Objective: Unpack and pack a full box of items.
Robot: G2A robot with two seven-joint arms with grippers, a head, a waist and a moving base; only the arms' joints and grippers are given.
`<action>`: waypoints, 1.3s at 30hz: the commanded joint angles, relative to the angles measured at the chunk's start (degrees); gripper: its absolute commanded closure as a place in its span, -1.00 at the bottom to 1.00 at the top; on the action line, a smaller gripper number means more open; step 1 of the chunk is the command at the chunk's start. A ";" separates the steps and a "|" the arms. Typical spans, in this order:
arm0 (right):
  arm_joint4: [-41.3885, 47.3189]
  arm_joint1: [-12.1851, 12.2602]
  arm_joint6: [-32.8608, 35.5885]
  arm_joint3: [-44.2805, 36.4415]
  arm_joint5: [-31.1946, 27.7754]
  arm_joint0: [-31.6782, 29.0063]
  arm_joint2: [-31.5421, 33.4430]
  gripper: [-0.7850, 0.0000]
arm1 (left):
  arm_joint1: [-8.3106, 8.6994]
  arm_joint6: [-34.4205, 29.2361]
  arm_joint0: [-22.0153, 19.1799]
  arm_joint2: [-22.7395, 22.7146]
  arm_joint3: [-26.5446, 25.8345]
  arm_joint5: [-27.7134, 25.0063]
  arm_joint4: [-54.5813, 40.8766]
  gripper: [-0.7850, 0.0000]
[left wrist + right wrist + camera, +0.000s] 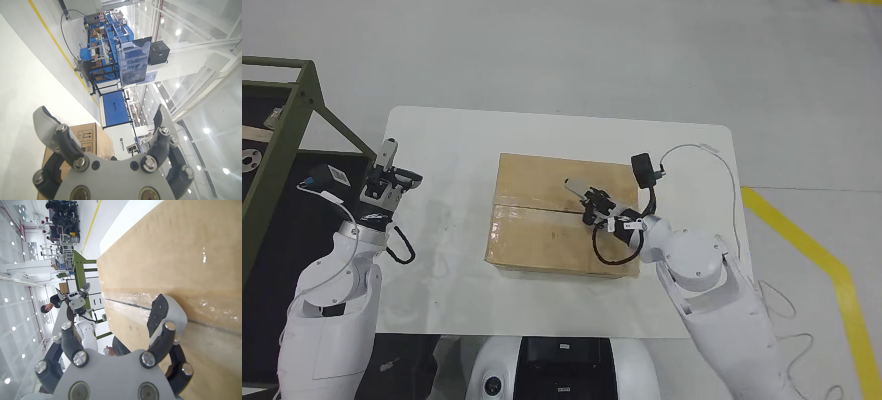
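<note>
Right gripper [580, 192] spread wide, one pad [157, 313] resting on the taped seam of the closed cardboard box [542, 225] — box sits mid-worktop [682, 140]. Left gripper [392, 165] also spread — near the worktop's left edge, well apart from box.

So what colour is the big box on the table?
Plain brown cardboard box, clear tape along its middle seam; top view shows it best.

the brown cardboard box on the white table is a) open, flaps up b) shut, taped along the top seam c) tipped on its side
b: the brown cardboard box has its top flaps flat, clear tape over their seam.
</note>
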 commanded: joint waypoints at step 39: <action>2.98 3.01 -2.44 -10.59 0.30 -12.19 14.48 -1.00 | 0.00 0.00 0.00 0.00 0.00 0.00 0.00 -1.00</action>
